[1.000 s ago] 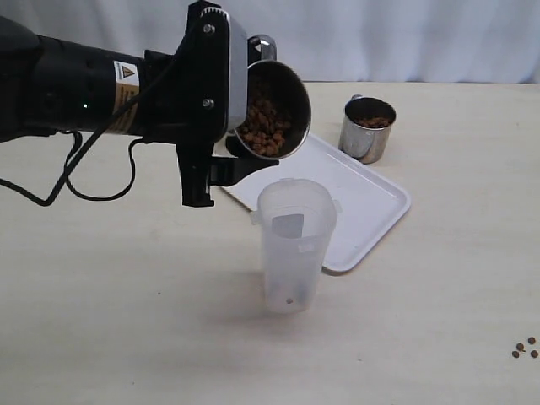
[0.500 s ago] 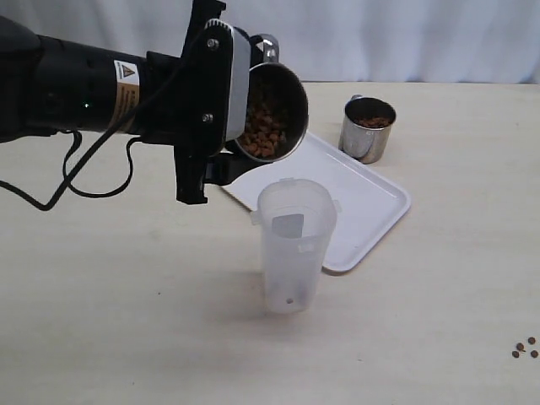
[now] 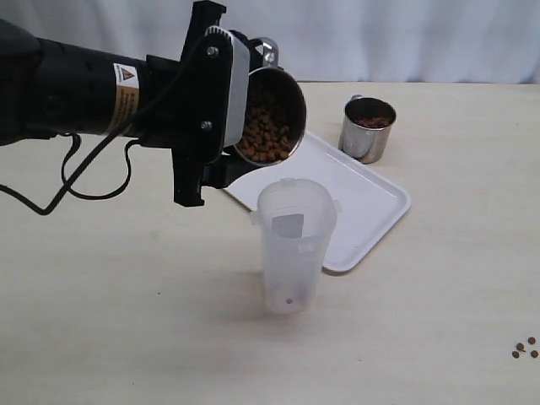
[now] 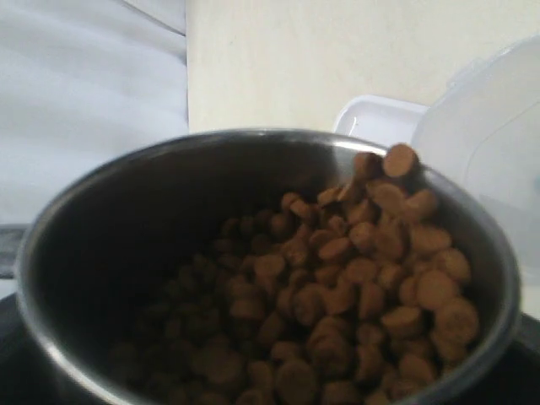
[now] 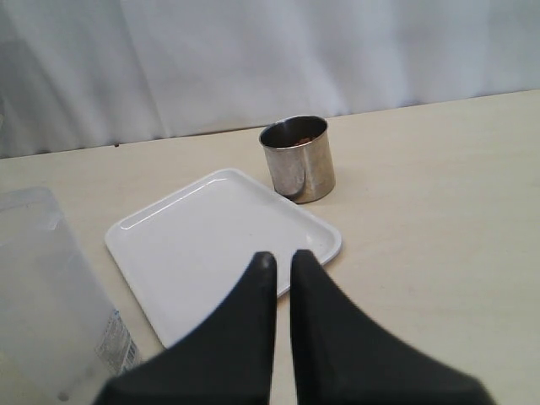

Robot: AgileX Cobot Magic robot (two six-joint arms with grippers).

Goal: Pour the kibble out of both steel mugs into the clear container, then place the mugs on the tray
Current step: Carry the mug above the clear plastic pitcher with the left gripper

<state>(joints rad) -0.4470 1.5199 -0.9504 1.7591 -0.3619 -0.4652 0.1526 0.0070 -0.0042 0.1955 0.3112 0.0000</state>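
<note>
Exterior view: left gripper (image 3: pixel 221 118) clamped on tilted mug (image 3: pixel 272 114), mouth above clear container (image 3: pixel 295 245) rim. Kibble (image 3: pixel 267 133) heaped at lip. Smooth steel, likely slippery when loaded: grip firmly across wall. Container likely light, tippy. Second mug (image 3: pixel 368 128) upright just beside tray (image 3: pixel 363 211).

Left wrist view: round brown pellets crowding lower rim.

Right wrist view: right gripper (image 5: pixel 281 263) empty, fingers almost together, tray ahead.

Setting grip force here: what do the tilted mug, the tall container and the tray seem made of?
The tilted mug: likely stainless steel, polished; bright mirror-like rim. The tall container: translucent plastic, slightly frosted; the table shows dimly through it. The tray: probably white plastic, smooth and glossy, with soft highlights along its rim.
</note>
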